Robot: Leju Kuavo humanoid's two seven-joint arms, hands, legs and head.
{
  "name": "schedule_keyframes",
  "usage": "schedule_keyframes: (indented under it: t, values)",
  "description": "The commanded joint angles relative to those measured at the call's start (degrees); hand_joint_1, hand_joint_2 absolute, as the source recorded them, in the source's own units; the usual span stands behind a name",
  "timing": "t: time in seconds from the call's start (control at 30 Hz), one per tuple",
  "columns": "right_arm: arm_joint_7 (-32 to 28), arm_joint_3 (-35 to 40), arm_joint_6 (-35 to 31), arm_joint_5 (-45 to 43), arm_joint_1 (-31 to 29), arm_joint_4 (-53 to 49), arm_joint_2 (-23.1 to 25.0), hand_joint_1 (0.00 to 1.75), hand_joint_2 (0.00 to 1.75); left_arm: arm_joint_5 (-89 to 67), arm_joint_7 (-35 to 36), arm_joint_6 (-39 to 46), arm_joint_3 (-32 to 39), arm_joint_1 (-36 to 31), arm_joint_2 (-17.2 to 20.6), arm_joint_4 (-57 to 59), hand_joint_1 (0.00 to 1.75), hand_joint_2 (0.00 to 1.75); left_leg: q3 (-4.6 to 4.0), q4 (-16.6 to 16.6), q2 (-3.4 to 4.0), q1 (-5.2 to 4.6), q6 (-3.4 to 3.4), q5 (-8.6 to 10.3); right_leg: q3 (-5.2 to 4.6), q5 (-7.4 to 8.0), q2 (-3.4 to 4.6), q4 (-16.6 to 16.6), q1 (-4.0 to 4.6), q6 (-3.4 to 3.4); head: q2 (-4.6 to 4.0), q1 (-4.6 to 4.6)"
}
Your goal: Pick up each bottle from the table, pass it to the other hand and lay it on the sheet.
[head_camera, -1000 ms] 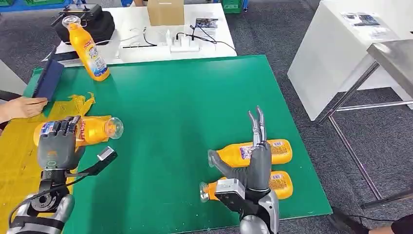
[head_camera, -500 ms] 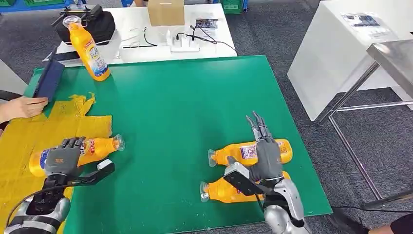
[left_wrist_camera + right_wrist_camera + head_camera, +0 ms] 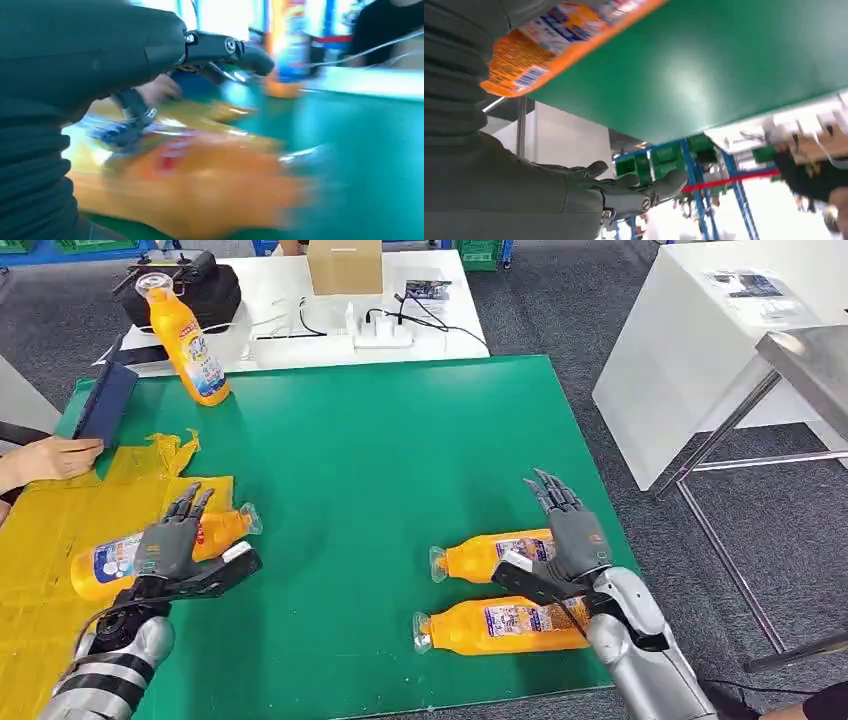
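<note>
An orange bottle (image 3: 110,560) (image 3: 200,185) lies on its side on the yellow sheet (image 3: 40,530), its cap end over the green mat. My left hand (image 3: 170,545) (image 3: 100,45) hovers just above it with its fingers stretched out and holds nothing. Two more orange bottles lie side by side at the right, one farther (image 3: 490,558) and one nearer (image 3: 510,625) (image 3: 564,35). My right hand (image 3: 570,535) (image 3: 574,195) is above their bases, fingers spread and empty. Another bottle (image 3: 185,340) (image 3: 287,50) stands at the mat's far left corner.
A person's hand (image 3: 45,458) (image 3: 160,90) rests at the sheet's far left edge beside a blue pad (image 3: 100,405). Behind the green mat (image 3: 380,460) is a white table with a cardboard box (image 3: 345,265), a power strip and a black bag. A white counter (image 3: 700,340) stands at the right.
My left hand lowered the bottle onto the sheet and spread its fingers off it. My right arm swung to the right, past the two lying bottles.
</note>
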Motion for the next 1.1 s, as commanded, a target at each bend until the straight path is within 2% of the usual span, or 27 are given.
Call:
schedule_keyframes:
  t: [0.03, 0.07, 0.13, 0.23, 0.4, 0.53, 0.57, 0.6, 0.67, 0.7, 0.73, 0.77, 0.9, 0.93, 1.1]
  values:
    - [-1.9, 1.1, 0.8, -0.4, -4.0, 11.3, -3.0, 0.0, 1.75, 9.7, -2.9, -5.0, 0.1, 4.8, -3.4, -16.3, 0.0, 1.75, 0.24, 0.1, 0.14, -0.04, 0.08, -0.2, 0.31, -0.12, 0.04, 0.0, 0.01, -0.07, 0.0, 0.0]
    - [-1.7, 1.2, 1.5, -0.7, -3.9, 11.5, -3.0, 0.0, 1.75, 15.0, -7.0, -6.3, 0.5, 5.2, -4.1, -17.5, 0.0, 1.75, 0.16, 0.1, 0.15, -0.1, 0.05, -0.16, 0.21, -0.08, 0.06, 0.0, -0.04, -0.07, 0.0, 0.0]
    - [-2.5, 1.3, 4.7, -2.6, -4.0, 13.6, -3.7, 0.0, 1.75, 20.6, -10.2, -9.4, -0.1, 6.6, -4.5, -21.9, 0.0, 1.75, 0.22, 0.1, 0.25, -0.06, 0.02, -0.19, 0.26, -0.06, 0.15, 0.0, 0.03, -0.09, 0.0, -0.04]
    - [-4.7, 1.8, 6.9, -4.7, -4.6, 19.5, -4.5, 0.0, 1.75, 26.8, -11.5, -13.6, -2.8, 8.7, -4.5, -29.4, 0.0, 1.75, 0.16, 0.1, 0.07, -0.09, 0.04, -0.15, 0.18, -0.07, -0.04, -0.1, 0.03, -0.06, 0.0, -0.02]
    - [-5.4, 2.8, 7.1, -5.1, -5.3, 23.2, -4.1, 0.0, 1.75, 29.3, -12.9, -15.1, -5.2, 9.3, -4.1, -31.5, 0.0, 1.75, 0.24, 0.1, 0.15, -0.05, 0.06, -0.21, 0.28, -0.11, 0.04, -0.1, 0.03, -0.05, 0.0, -0.04]
    - [-1.3, 4.9, 4.2, -1.4, -8.4, 29.1, -1.3, 0.0, 1.75, 32.0, -13.9, -16.5, -8.1, 11.0, -4.9, -35.3, 0.0, 1.75, 0.23, 0.0, 0.19, -0.02, 0.05, -0.16, 0.26, -0.04, 0.08, -0.1, 0.06, -0.05, 0.0, -0.02]
    - [-0.8, 5.3, 3.9, -0.8, -8.9, 29.9, -1.0, 0.12, 1.75, 33.1, -14.0, -17.2, -8.4, 11.1, -5.0, -35.8, 0.0, 1.75, 0.16, 0.0, 0.2, -0.01, 0.04, -0.1, 0.14, 0.02, 0.11, -0.1, 0.04, -0.02, 0.0, -0.02]
    - [2.1, 6.6, 2.1, 1.9, -9.9, 31.4, -0.7, 0.4, 1.75, 34.7, -14.0, -18.1, -8.9, 11.5, -5.2, -36.8, 0.0, 1.75, 0.28, 0.0, 0.24, 0.0, 0.05, -0.15, 0.26, -0.02, 0.12, -0.1, 0.06, -0.06, 0.0, -0.02]
    - [5.3, 8.3, 0.0, 5.5, -11.4, 33.8, 0.1, 1.08, 1.75, 36.3, -13.7, -19.5, -9.7, 12.1, -5.2, -38.5, 0.0, 1.75, 0.24, 0.0, 0.24, -0.02, 0.06, -0.13, 0.21, -0.01, 0.12, -0.1, 0.04, -0.06, 0.0, 0.0]
    - [6.3, 8.7, -0.8, 6.6, -12.0, 35.0, 0.7, 1.15, 1.75, 37.9, -13.6, -20.8, -10.1, 12.6, -5.1, -39.3, 0.0, 1.75, 0.16, 0.0, 0.2, -0.03, 0.04, -0.08, 0.13, 0.03, 0.12, -0.1, 0.02, -0.02, 0.0, 0.0]
    - [6.3, 8.7, -0.9, 6.7, -12.0, 35.2, 0.9, 1.15, 1.75, 37.8, -13.6, -20.8, -10.2, 12.7, -5.1, -39.5, 0.0, 1.75, 0.32, 0.0, 0.36, 0.01, 0.05, -0.17, 0.26, 0.01, 0.25, -0.1, 0.07, -0.05, 0.0, -0.02]
    - [6.5, 8.7, -1.1, 6.9, -12.0, 35.4, 1.0, 1.38, 1.75, 38.0, -13.6, -20.9, -10.3, 13.0, -5.1, -39.7, 0.0, 1.75, 0.25, 0.0, 0.33, 0.0, 0.05, -0.11, 0.17, 0.08, 0.22, -0.1, 0.06, 0.0, 0.0, 0.0]
    - [7.4, 9.1, -2.9, 8.7, -12.7, 37.4, 1.6, 1.54, 1.75, 39.2, -13.5, -22.0, -10.9, 13.4, -5.3, -40.3, 0.0, 1.75, 0.55, 0.0, 0.35, 0.0, 0.06, -0.13, 0.25, 0.03, 0.13, -0.1, 0.05, -0.04, 0.0, -0.02]
    - [7.5, 9.1, -3.0, 8.9, -12.8, 37.5, 1.7, 1.61, 1.75, 39.5, -13.4, -22.3, -11.0, 13.5, -5.3, -40.4, 0.0, 1.75, 0.58, 0.0, 0.4, 0.03, 0.05, -0.18, -0.15, 0.04, 0.19, -0.1, 0.06, -0.02, 0.0, 0.0]
    - [7.6, 9.0, -3.4, 9.3, -12.9, 37.6, 1.9, 1.64, 1.75, 39.8, -13.4, -22.6, -11.1, 13.7, -5.4, -40.7, 0.0, 1.75, 0.83, -0.1, 0.37, 0.0, 0.04, -0.24, 0.05, 0.01, 0.25, -0.2, 0.04, -0.03, 0.0, -0.02]
